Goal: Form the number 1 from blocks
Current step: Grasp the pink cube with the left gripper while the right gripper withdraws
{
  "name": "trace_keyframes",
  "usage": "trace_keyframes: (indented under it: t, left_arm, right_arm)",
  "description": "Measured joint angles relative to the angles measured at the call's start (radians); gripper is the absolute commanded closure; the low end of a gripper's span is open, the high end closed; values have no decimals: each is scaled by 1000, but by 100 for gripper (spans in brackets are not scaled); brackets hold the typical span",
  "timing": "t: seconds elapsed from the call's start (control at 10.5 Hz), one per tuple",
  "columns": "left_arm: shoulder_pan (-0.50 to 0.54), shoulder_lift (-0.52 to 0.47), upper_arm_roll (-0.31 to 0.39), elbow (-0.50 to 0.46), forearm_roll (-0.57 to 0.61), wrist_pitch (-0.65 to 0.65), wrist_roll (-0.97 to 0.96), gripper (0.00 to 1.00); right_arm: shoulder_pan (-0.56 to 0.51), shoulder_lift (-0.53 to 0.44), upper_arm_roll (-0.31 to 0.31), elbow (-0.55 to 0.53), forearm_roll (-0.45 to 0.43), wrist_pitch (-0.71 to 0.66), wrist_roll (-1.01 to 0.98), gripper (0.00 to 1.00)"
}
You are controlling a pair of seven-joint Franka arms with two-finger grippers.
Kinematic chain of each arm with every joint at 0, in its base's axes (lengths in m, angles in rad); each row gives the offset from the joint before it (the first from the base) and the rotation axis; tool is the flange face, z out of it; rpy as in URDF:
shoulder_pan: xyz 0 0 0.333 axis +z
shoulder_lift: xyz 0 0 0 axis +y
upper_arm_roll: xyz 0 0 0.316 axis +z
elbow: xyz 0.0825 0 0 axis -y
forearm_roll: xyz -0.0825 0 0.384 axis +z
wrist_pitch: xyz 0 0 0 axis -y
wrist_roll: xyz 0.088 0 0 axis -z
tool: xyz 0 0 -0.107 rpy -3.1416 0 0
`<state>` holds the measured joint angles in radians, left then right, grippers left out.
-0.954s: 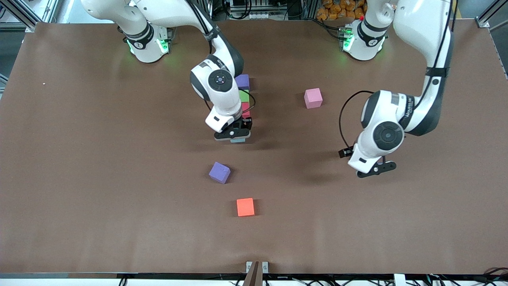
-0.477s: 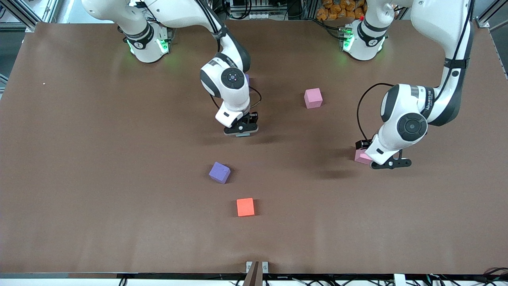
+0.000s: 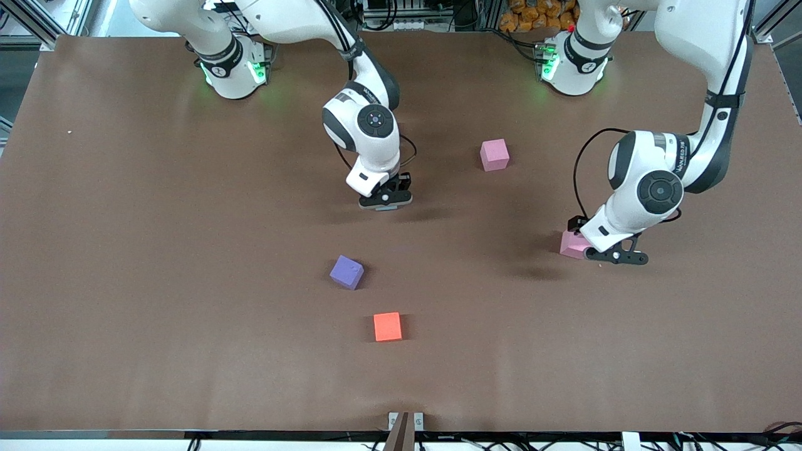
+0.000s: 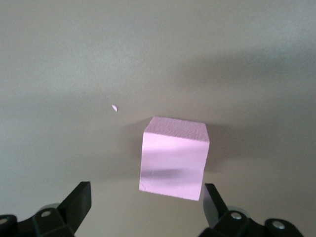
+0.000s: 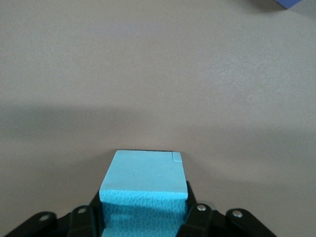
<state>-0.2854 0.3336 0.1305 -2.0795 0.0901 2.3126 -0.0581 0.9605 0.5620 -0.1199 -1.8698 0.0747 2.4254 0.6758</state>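
My right gripper (image 3: 385,202) is low at the table's middle, opening around the light blue block (image 5: 143,177), whose edge peeks out under the fingers (image 3: 386,208). The right arm hides whatever lies just farther from the front camera. My left gripper (image 3: 611,255) hangs open just over a pink block (image 3: 571,244) near the left arm's end; in the left wrist view this pink block (image 4: 174,158) lies ahead of the spread fingers (image 4: 79,197), untouched. Loose on the table are another pink block (image 3: 494,155), a purple block (image 3: 346,272) and an orange block (image 3: 387,326).
A brown mat (image 3: 156,282) covers the whole table. A small pale speck (image 4: 114,108) lies beside the pink block under my left gripper. A corner of the purple block (image 5: 296,4) shows in the right wrist view.
The left arm swung toward its own end of the table, uncovering a pink block, and now hovers over it. The right gripper shifted with the light blue block, covering the coloured row.
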Motion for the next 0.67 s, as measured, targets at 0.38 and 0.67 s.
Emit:
trace_keyframes:
  t: [0.38,0.67]
  left_arm:
    - [0,25,-25,-14,-2,53,0,0]
    - [0,54,-28,-16,-2,60,3,0]
  right_arm:
    - [-1,-10,-6,3,1,2,37,0]
    - [-89,-84,-7,-2,1,-6,64,0]
